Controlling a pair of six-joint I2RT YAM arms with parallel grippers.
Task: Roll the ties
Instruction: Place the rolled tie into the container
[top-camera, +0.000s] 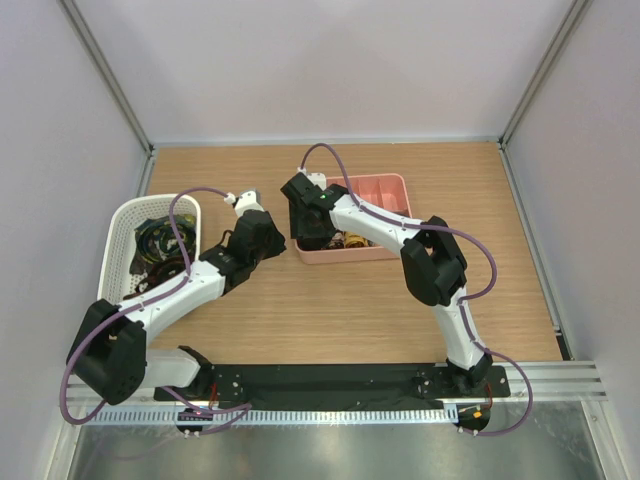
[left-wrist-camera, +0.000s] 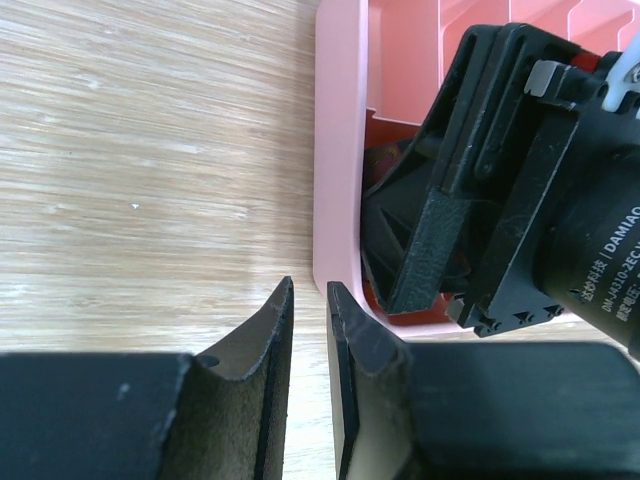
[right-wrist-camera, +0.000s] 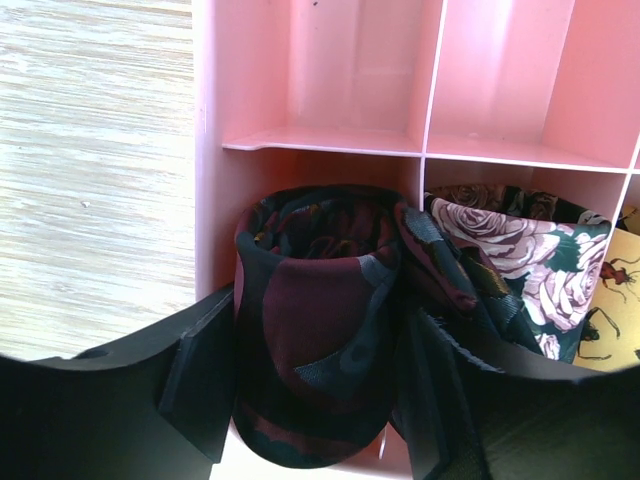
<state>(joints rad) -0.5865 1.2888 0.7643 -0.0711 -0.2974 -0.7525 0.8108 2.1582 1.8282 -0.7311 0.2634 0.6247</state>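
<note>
A rolled dark maroon tie (right-wrist-camera: 315, 330) sat in the near-left compartment of the pink tray (right-wrist-camera: 215, 130), between the right gripper's (right-wrist-camera: 310, 395) spread fingers, which flanked it loosely. The left gripper (left-wrist-camera: 310, 340) hovered just off the tray's left edge, fingers nearly together, pinching nothing.

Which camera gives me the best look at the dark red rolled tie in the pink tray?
Right wrist: the dark red rolled tie fills the frame, standing in the pink tray between the right gripper jaws. Top external hides it under the arm; left wrist shows only slivers behind that gripper.
</note>
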